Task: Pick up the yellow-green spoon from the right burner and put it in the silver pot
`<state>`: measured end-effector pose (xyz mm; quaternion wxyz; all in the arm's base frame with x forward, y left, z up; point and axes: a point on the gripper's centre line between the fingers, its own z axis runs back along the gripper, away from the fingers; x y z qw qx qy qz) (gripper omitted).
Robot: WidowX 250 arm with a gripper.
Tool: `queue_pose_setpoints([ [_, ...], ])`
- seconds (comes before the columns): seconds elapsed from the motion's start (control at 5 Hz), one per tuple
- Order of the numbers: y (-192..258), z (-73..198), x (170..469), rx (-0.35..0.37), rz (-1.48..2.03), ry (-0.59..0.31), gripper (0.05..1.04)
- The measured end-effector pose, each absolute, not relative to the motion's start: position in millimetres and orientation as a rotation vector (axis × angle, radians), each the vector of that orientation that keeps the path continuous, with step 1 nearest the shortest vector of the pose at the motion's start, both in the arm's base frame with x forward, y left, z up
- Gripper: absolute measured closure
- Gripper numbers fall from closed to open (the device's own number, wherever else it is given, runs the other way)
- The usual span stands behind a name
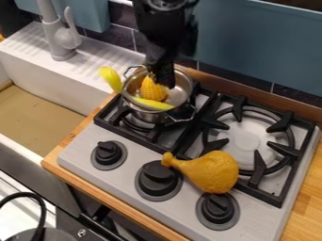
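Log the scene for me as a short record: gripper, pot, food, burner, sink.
gripper: black gripper, down at the metal pot, beside the corn; contact cannot be told
pot: on the left burner
pot contents: yellow corn, yellow-green piece along the front
pot's left rim: another yellow-green piece, sticking up
drumstick: orange-brown drumstick, between right burner and knobs
sink: white sink, left of stove, grey faucet behind

You have the corn in the pot, on the stove's left side; the drumstick lies front right, the sink left of your stove.
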<state>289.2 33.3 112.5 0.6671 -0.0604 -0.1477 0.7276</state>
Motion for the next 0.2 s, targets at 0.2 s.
queue_pose_setpoints([
  [0.2,30.7,119.3,300.6,-0.195,1.631,-0.359,0.084],
])
